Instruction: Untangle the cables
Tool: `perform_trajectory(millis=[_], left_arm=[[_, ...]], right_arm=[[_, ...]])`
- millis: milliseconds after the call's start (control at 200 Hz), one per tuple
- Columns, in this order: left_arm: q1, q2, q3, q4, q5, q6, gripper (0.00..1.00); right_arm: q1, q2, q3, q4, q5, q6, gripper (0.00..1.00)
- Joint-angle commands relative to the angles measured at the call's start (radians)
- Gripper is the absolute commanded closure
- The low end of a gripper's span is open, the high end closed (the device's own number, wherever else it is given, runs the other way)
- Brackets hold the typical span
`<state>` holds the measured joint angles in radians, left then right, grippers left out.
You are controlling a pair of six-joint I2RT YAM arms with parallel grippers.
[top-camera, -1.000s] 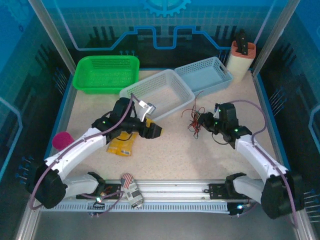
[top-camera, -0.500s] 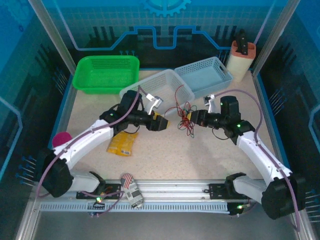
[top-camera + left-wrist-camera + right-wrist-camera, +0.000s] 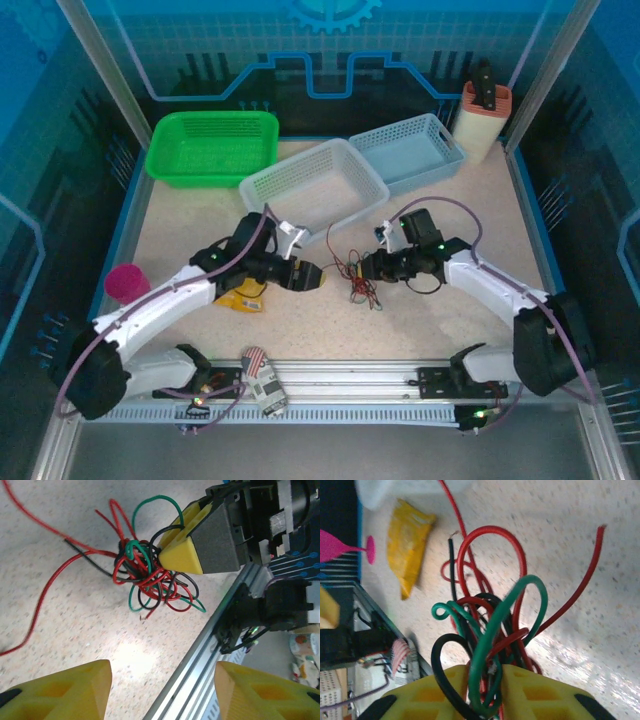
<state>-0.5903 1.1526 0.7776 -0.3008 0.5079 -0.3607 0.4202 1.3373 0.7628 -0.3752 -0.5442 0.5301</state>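
Observation:
The cables [image 3: 355,282] are a knot of thin red, green and black wires with loose ends trailing on the speckled table, a little in front of the white basket. My right gripper [image 3: 370,268] is shut on the knot. In the right wrist view the cables [image 3: 485,650] are pinched between its yellow fingers [image 3: 440,695], with loops sticking out beyond the right gripper [image 3: 487,692]. My left gripper [image 3: 312,278] stands open just left of the knot, apart from it. In the left wrist view the left gripper [image 3: 162,690] has nothing between its fingertips, and the cables [image 3: 145,575] lie ahead.
A yellow packet [image 3: 245,293] lies under the left arm, and a pink cup [image 3: 125,282] stands at the left edge. White [image 3: 315,185], blue [image 3: 408,150] and green [image 3: 212,147] baskets line the back. A striped item [image 3: 262,375] rests on the front rail.
My right gripper has carried the knot left and toward the front of the table. My left gripper has moved down and a little toward the front, and its jaws have narrowed somewhat.

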Motion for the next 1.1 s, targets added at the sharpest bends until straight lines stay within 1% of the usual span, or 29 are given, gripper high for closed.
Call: perform_trajectory(millis=[0, 160, 250, 270, 315, 335, 390, 435, 515, 555, 625, 715, 800, 900, 980, 1096], left_arm=[[-0.013, -0.054, -0.052, -0.013, -0.082, -0.067, 0.42], [-0.047, -0.065, -0.107, 0.066, -0.119, -0.150, 0.41], [-0.077, -0.057, -0.102, 0.087, -0.144, -0.167, 0.40], [-0.087, -0.052, -0.100, 0.089, -0.149, -0.167, 0.40], [-0.106, -0.043, -0.092, 0.092, -0.161, -0.162, 0.40], [-0.117, -0.040, -0.088, 0.092, -0.169, -0.158, 0.40], [-0.139, -0.020, -0.081, 0.093, -0.188, -0.151, 0.40], [-0.147, -0.006, -0.078, 0.100, -0.188, -0.151, 0.40], [-0.149, 0.017, -0.079, 0.121, -0.173, -0.155, 0.39], [-0.149, 0.015, -0.086, 0.138, -0.163, -0.155, 0.39], [-0.150, -0.004, -0.107, 0.165, -0.152, -0.153, 0.37], [-0.146, -0.046, -0.126, 0.147, -0.159, -0.143, 0.36], [-0.141, -0.087, -0.148, 0.111, -0.171, -0.142, 0.36], [-0.131, -0.134, -0.189, 0.109, -0.177, -0.155, 0.35], [-0.121, -0.165, -0.215, 0.111, -0.185, -0.161, 0.36], [-0.112, -0.193, -0.236, 0.108, -0.193, -0.160, 0.36]], right_arm=[[0.014, 0.042, -0.021, 0.019, 0.022, 0.009, 0.70], [0.022, 0.110, -0.005, 0.032, 0.051, 0.061, 0.68], [0.021, 0.093, 0.006, 0.023, 0.050, 0.057, 0.64], [0.022, 0.078, 0.005, 0.015, 0.059, 0.052, 0.62], [0.020, 0.033, 0.008, -0.016, 0.096, 0.037, 0.52], [0.019, 0.010, 0.011, -0.038, 0.122, 0.028, 0.49], [0.013, -0.057, 0.027, -0.113, 0.204, -0.001, 0.45], [0.013, -0.108, 0.047, -0.184, 0.271, -0.037, 0.45], [0.035, -0.183, 0.084, -0.276, 0.346, -0.127, 0.46], [0.061, -0.207, 0.096, -0.303, 0.372, -0.173, 0.47], [0.136, -0.219, 0.110, -0.317, 0.406, -0.256, 0.50], [0.227, -0.175, 0.174, -0.345, 0.471, -0.312, 0.52], [0.243, -0.077, 0.233, -0.391, 0.474, -0.294, 0.53], [0.257, 0.048, 0.303, -0.410, 0.466, -0.205, 0.54], [0.278, 0.126, 0.349, -0.399, 0.475, -0.097, 0.54], [0.319, 0.227, 0.409, -0.399, 0.524, 0.004, 0.51]])
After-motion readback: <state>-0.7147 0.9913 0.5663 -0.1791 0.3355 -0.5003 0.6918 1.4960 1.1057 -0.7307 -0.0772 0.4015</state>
